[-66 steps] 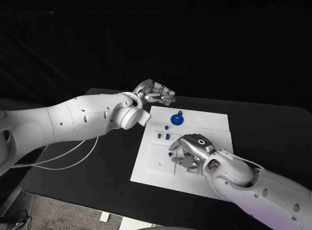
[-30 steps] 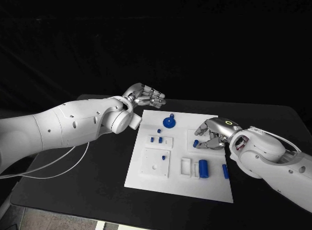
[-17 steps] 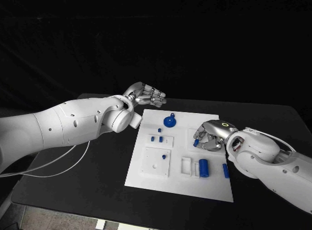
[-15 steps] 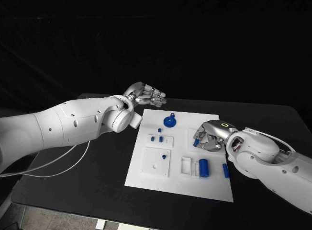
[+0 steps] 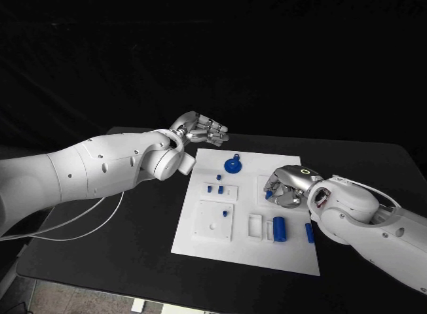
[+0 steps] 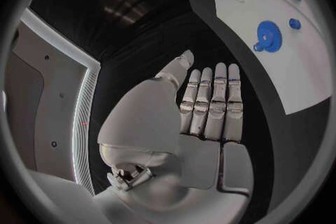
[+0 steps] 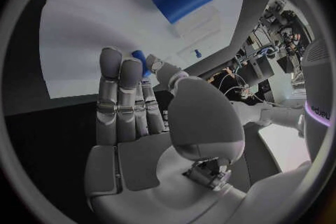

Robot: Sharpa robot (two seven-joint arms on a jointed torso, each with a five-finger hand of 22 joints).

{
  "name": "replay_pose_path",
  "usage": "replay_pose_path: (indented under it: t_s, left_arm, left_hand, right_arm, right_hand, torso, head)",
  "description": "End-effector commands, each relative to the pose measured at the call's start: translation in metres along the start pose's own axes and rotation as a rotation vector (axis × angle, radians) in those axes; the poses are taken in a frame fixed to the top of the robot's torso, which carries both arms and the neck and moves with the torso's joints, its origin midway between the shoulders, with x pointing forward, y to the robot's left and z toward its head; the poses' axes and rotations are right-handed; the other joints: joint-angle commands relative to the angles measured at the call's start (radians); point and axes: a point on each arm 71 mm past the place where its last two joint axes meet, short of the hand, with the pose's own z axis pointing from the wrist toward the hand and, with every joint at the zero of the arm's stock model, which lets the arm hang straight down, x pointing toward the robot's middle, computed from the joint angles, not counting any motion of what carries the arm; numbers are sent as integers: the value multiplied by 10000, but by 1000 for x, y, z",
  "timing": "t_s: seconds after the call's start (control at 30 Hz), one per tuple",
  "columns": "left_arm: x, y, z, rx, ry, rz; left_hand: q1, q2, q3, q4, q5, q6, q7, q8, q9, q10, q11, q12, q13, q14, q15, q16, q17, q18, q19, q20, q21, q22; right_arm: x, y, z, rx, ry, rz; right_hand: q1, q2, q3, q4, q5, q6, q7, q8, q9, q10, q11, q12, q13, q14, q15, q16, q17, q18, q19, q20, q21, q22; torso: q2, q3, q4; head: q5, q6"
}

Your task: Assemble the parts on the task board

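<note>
A black counter (image 5: 128, 222) carries everything, its near left corner showing above a grey floor (image 5: 72, 291). White cables (image 5: 81, 222) loop across its left side.

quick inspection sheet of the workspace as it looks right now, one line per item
surface: black table, white task board lying flat in its middle
job's things: blue gear-like part at the board's far end; two small blue pegs standing on a white block; blue cylinder lying near the board's right side
clutter: nothing seen
hands: left hand off the board's far left corner, fingers together, holding nothing; right hand over the board's right side, pinching a small blue part
cables: white cable looping under the left arm
surroundings: dark backdrop
</note>
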Motion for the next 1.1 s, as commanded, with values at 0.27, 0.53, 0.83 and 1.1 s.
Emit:
replay_pose_path:
  t_s: [0.27,0.53,0.83,1.1]
  left_arm:
    - [2,-3,1,97,154,-91]
    - [2,-3,1,89,165,-93]
    - [1,-2,1,79,147,-86]
    - [-1,-2,2,65,82,-63]
  left_hand:
    - [18,85,-60,16,24,26,25,-17,-4,-43,-8,-10,-16,-72,-25,-43,-12,26,71,16,43,-9]
    - [18,85,-60,16,24,26,25,-17,-4,-43,-8,-10,-16,-72,-25,-43,-12,26,71,16,43,-9]
    - [31,89,-58,8,38,35,25,-18,-4,-54,-5,-11,-17,-78,-24,-41,-11,29,71,16,45,-20]
    - [31,89,-58,8,38,35,25,-18,-4,-54,-5,-11,-17,-78,-24,-41,-11,29,71,16,45,-20]
  right_arm:
    - [3,5,2,-54,-61,-225]
    - [0,6,2,112,-688,-324]
    - [-6,6,-2,116,-1338,-145]
    - [-21,5,-8,97,-1853,758]
  right_hand:
    - [-104,117,-68,102,-60,329,-47,47,11,322,-70,-17,14,6,-165,51,56,-137,309,-137,120,99]
    - [63,426,71,17,-60,1093,-215,65,55,1038,-324,-9,34,28,-352,51,93,-261,341,-314,309,232]
    - [-109,386,564,-166,-57,1329,-257,46,58,1288,-387,-12,38,39,-430,48,149,-338,340,-420,529,441]
    - [-128,375,666,-183,-57,1368,-269,47,58,1329,-399,-9,38,49,-462,40,152,-349,351,-451,660,542]
  torso:
    - [-7,-2,-6]
    - [-3,-2,-2]
    - [-6,5,-11]
    - [-16,2,-20]
  head:
    - [-6,-24]
    - [-14,-15]
    - [43,-2]
    - [113,10]
